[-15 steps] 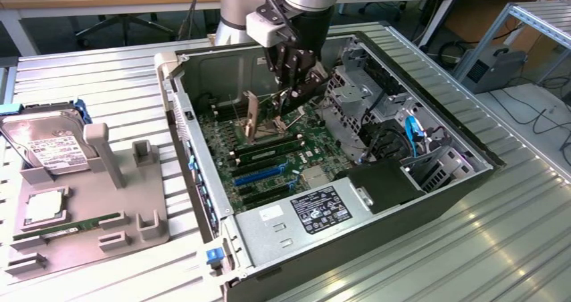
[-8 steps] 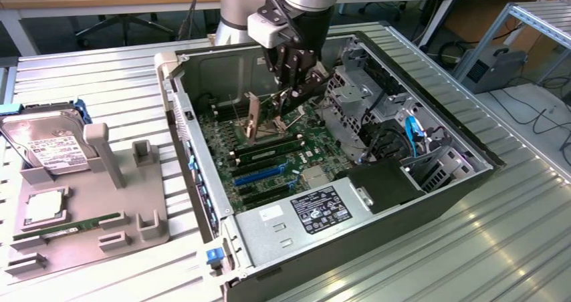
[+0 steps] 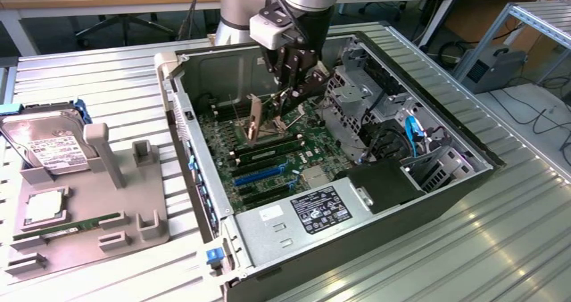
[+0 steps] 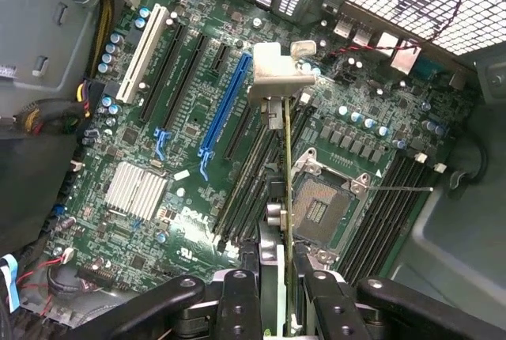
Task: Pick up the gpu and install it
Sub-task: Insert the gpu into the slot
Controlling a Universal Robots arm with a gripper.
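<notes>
The gpu (image 4: 287,166) shows edge-on in the wrist view as a thin green board, with its silver end bracket (image 4: 281,79) at the far end. My gripper (image 4: 288,308) is shut on it, one black finger (image 4: 237,300) on each side of the card. In the exterior view the gripper (image 3: 289,100) hangs inside the open computer case (image 3: 357,248) and holds the gpu (image 3: 256,118) upright above the motherboard (image 3: 267,158). The card hovers over the dark slots between the blue slot (image 4: 225,103) and the bare CPU socket (image 4: 316,209), apart from the board.
On the exterior view's left a grey holder (image 3: 134,202) carries a silver hard drive (image 3: 49,145), a CPU chip (image 3: 45,205) and a green RAM stick (image 3: 67,227). Drive cages (image 3: 357,95), cables and a black box (image 3: 384,182) crowd the case's other side.
</notes>
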